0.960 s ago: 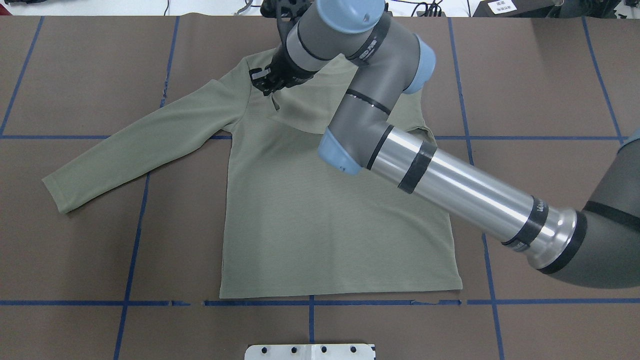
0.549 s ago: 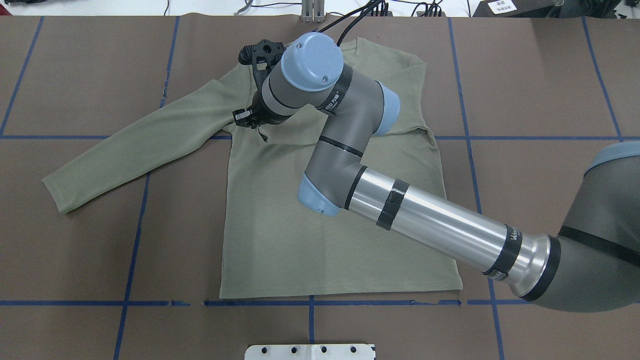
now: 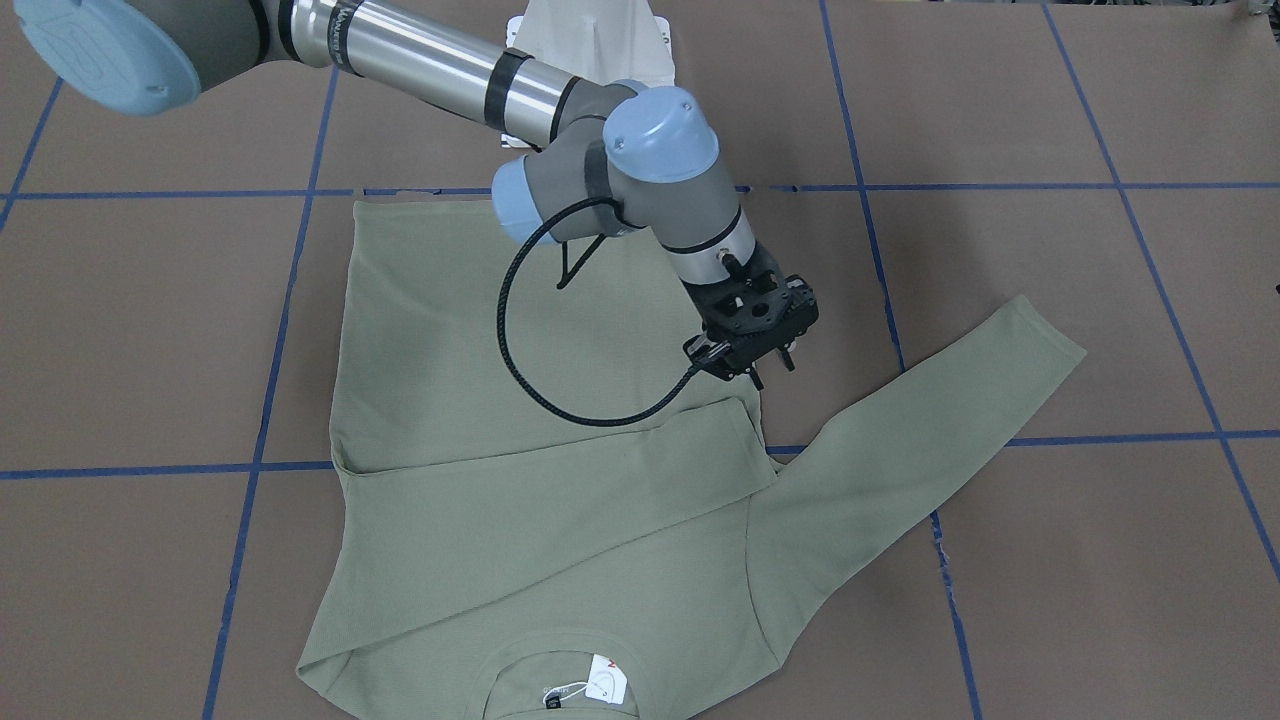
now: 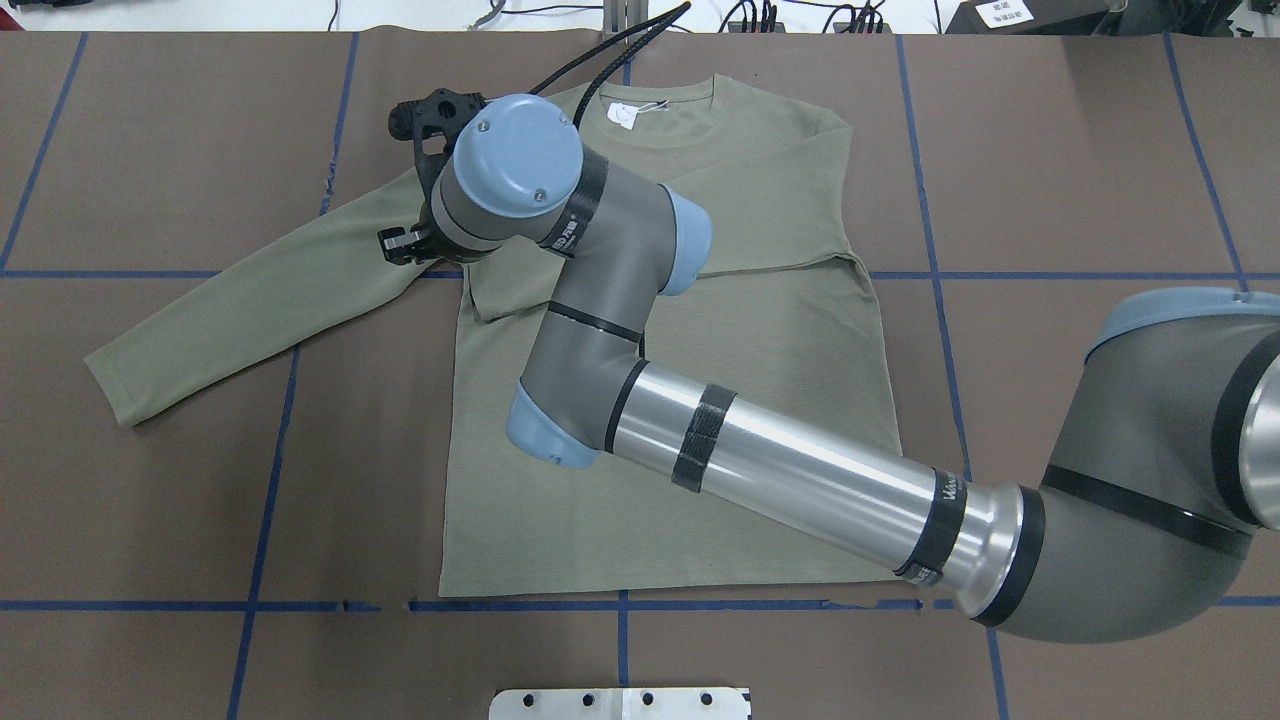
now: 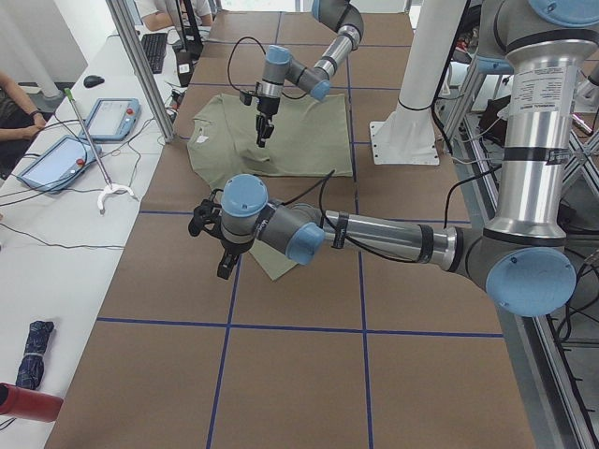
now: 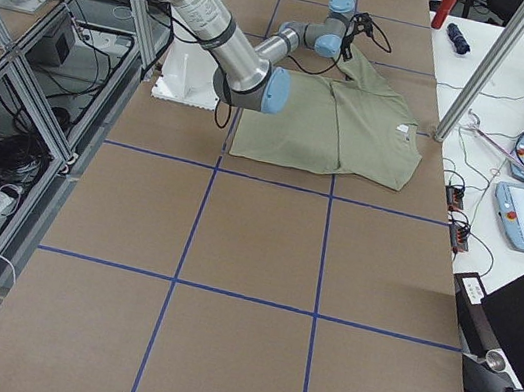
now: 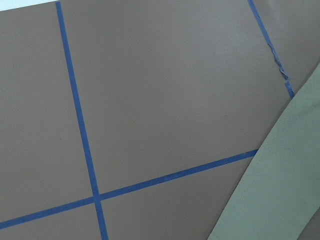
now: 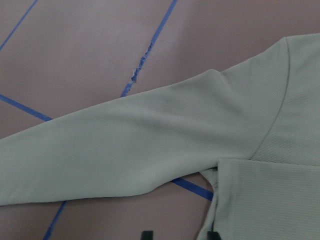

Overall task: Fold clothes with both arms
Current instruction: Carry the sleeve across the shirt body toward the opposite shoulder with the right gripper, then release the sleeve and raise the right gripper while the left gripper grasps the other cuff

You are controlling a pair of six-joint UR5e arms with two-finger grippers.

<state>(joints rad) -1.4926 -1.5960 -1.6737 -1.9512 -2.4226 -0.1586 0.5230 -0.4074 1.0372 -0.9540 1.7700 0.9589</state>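
Note:
The olive-green shirt (image 4: 680,450) lies flat on the brown table, collar and white tag (image 3: 605,685) at the far side. Its right sleeve (image 3: 540,500) is folded across the chest, with the cuff (image 3: 745,420) lying near the left armpit. The left sleeve (image 4: 250,300) stretches out sideways. My right arm reaches across the shirt. Its gripper (image 4: 400,245) hovers just past that cuff, open, with nothing between the fingertips (image 8: 145,234). My left gripper (image 5: 222,267) shows only in the exterior left view, beside the left sleeve's end (image 5: 281,262); I cannot tell its state.
Blue tape lines (image 4: 280,400) grid the brown table cover. The white pedestal base (image 4: 620,703) stands at the near edge. A side bench with tablets (image 5: 56,159), cables and a person's arm (image 5: 14,108) runs along the far side, behind metal posts (image 5: 140,65).
The right gripper travelled left and toward the robot, from near the collar to the left armpit. The right sleeve came across the chest with it and now lies flat, released.

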